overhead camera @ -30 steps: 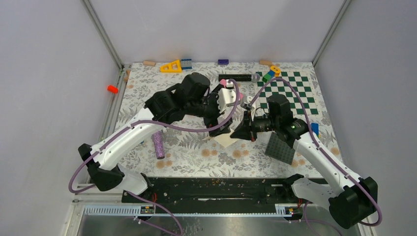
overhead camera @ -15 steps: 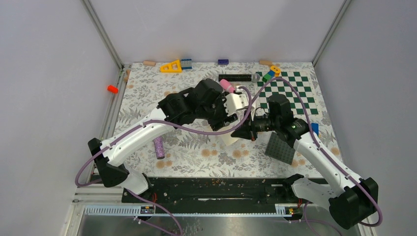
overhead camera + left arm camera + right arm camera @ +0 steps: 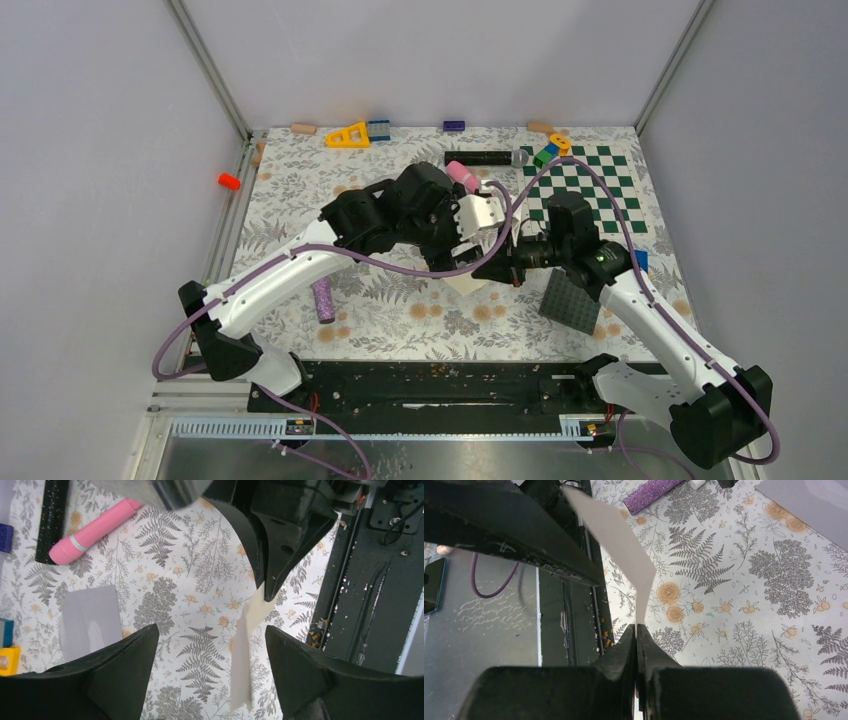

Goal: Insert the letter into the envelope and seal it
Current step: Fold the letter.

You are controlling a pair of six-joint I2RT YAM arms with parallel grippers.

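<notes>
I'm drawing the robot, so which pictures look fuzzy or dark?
Right wrist view: right jaws near the lens dark and soft-edged, letter and flowery table sharp. Left wrist view: grey part at top blurred. Top view: even light, soft shadows.

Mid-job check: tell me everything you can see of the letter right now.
The letter is a thin, pale cream paper sheet, plain on the side in view. The right gripper is shut on one edge, holding it nearly on edge, slightly curled. It stands between the open fingers of the left gripper. Whether it touches the table below cannot be told. It is not in the grey envelope, which lies flat, apart from it.
</notes>
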